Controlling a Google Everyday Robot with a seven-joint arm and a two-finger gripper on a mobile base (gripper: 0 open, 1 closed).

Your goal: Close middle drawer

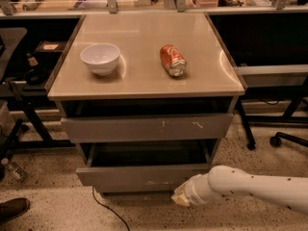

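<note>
Middle drawer point(139, 175): pulled out, plain grey front standing forward of the cabinet body, its dark tray interior open to view; it is the lower of the two drawers seen.
Gripper point(180, 196): cream-coloured tip low down, just at the lower right edge of the middle drawer's front, near the floor.
Gripper state: wide or narrow cannot be made out.
Arm point(250, 189): white, reaching in from the lower right.
Upper drawer point(144, 127): grey front with white scratch marks, also partly out.
Cabinet top point(139, 32): beige, glossy.
White bowl point(100, 57): upright, on the left of the top.
Orange soda can point(173, 60): lying on its side, right of the bowl, well apart from it.
Floor: speckled, with a black cable point(103, 208) under the cabinet.
</note>
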